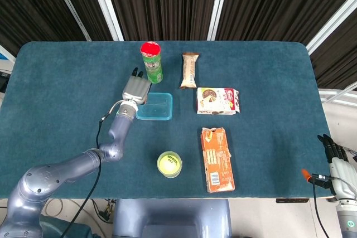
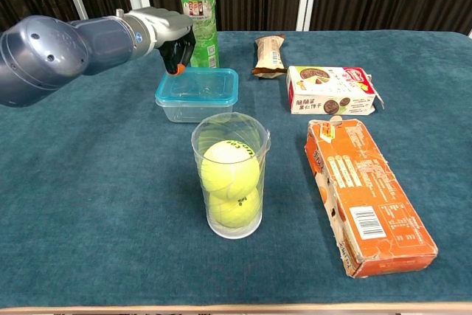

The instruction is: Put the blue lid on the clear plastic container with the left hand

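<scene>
Blue lid (image 1: 154,106) sits already on the clear plastic container (image 1: 154,115) in the head view, near the middle of the dark blue counter (image 1: 61,82). The left robot hand (image 1: 136,89) is at the container's far left corner, just beside the green chip can with red cap (image 1: 151,62); whether its fingers touch the lid cannot be told from above. Behind the container lies a snack bar (image 1: 189,70), to its right a chocolate pie box (image 1: 217,101), nearer an orange carton (image 1: 217,159) and a cup of tennis balls (image 1: 169,164). The right robot hand (image 1: 337,163) hangs off the counter's near right corner, fingers straight and holding nothing. In the chest view, the left robot hand (image 2: 175,46) has its dark fingers curled downward, an orange fingertip (image 2: 178,69) just above the lid (image 2: 199,83), and grips nothing. The container (image 2: 196,105) stands behind the transparent cup (image 2: 229,175) with two tennis balls inside.
</scene>
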`<state>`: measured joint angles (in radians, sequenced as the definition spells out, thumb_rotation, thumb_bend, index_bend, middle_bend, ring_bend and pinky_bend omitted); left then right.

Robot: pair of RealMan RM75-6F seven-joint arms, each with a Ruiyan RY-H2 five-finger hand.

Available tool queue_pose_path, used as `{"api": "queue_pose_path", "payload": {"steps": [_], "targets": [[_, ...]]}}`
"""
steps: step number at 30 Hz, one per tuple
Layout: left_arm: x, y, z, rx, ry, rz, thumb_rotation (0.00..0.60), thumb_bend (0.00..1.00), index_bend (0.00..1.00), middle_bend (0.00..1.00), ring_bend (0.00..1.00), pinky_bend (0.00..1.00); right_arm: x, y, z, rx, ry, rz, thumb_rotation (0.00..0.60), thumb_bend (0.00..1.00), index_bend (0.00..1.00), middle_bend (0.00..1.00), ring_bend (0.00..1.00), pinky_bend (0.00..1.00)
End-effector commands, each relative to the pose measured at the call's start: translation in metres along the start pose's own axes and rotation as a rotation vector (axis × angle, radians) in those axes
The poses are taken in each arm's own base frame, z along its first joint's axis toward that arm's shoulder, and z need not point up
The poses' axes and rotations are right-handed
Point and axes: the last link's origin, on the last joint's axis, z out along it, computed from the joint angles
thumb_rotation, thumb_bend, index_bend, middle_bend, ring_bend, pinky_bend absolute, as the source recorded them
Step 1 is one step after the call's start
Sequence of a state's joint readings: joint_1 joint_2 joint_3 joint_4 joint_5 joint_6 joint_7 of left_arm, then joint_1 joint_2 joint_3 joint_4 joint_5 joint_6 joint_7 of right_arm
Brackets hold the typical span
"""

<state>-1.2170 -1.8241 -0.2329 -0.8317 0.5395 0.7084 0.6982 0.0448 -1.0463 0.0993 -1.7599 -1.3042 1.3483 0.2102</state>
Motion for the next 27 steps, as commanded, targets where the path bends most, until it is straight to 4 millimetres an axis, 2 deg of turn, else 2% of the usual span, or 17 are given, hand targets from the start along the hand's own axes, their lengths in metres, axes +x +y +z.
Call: {"api": "queue_pose_path", "payload": {"steps": [1,27], "targets": [[-0.002,0.001,0.000,-0.001,-0.004,0.004,0.600,0.50,0.66,0.51,0.12,0.05,0.000,0.000,0.000,-0.002,0.000,0.001,0.600,0.29,0.07,0.00,0.00,0.00],[-0.012,0.002,-0.001,-0.003,-0.016,0.012,0.600,0.50,0.66,0.52,0.12,0.05,0.001,0.000,0.000,-0.002,-0.003,0.005,0.600,0.29,0.07,0.00,0.00,0.00]]}}
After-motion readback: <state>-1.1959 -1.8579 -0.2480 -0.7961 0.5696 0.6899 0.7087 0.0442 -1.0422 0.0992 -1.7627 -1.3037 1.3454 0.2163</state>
